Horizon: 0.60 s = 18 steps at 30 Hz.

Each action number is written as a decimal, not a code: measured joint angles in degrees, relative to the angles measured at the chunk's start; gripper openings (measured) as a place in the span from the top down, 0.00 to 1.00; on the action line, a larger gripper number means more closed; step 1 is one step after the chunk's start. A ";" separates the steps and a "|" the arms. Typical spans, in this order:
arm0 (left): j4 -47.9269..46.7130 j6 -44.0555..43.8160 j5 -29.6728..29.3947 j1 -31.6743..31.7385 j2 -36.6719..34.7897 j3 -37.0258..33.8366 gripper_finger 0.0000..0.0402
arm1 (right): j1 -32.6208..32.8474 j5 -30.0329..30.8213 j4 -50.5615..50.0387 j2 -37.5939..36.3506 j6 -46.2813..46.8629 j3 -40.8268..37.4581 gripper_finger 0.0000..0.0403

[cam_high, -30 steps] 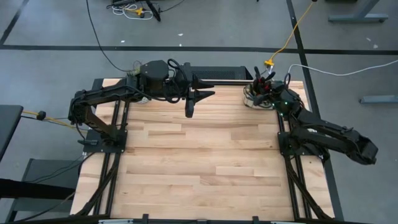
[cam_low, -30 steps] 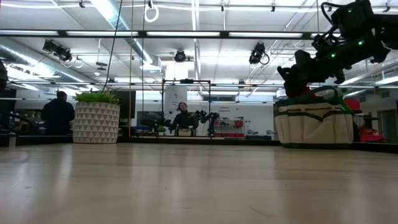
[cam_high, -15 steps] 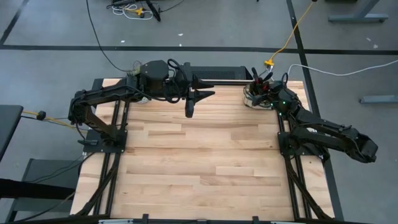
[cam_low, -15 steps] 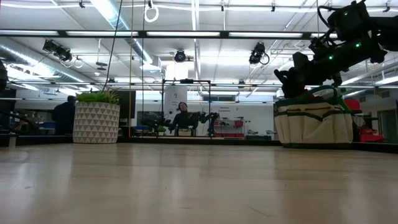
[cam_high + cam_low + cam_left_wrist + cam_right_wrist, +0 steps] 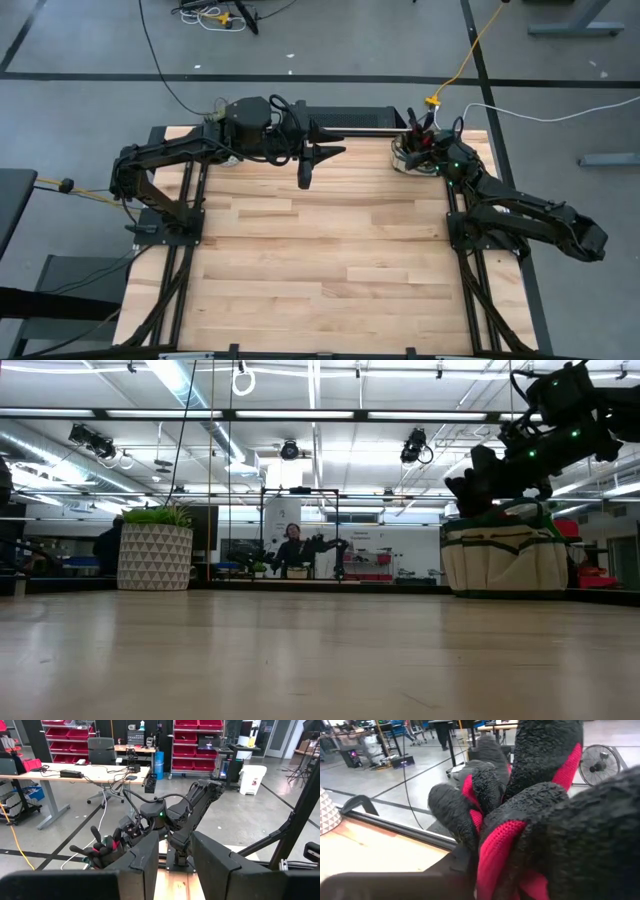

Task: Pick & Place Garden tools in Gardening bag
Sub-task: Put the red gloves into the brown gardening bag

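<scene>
I see my left gripper (image 5: 306,172) hanging over the counter's (image 5: 320,260) far edge near the middle, fingers slightly spread, holding nothing. At the far right corner the gardening bag (image 5: 505,555) stands; my right gripper (image 5: 425,142) sits over its mouth beside the glove (image 5: 520,800); its fingers I cannot tell.

One camera looks straight down on the whole wooden table (image 5: 320,250), one sits level at its surface facing the room, the left wrist camera looks across at the gardening bag (image 5: 97,857), also in both wide views, and the right wrist camera sits right against the glove (image 5: 540,810).
</scene>
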 joint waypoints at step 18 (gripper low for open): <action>0.00 0.10 0.00 0.00 0.00 0.00 0.70 | 0.00 0.58 -0.51 0.00 8.54 0.00 0.25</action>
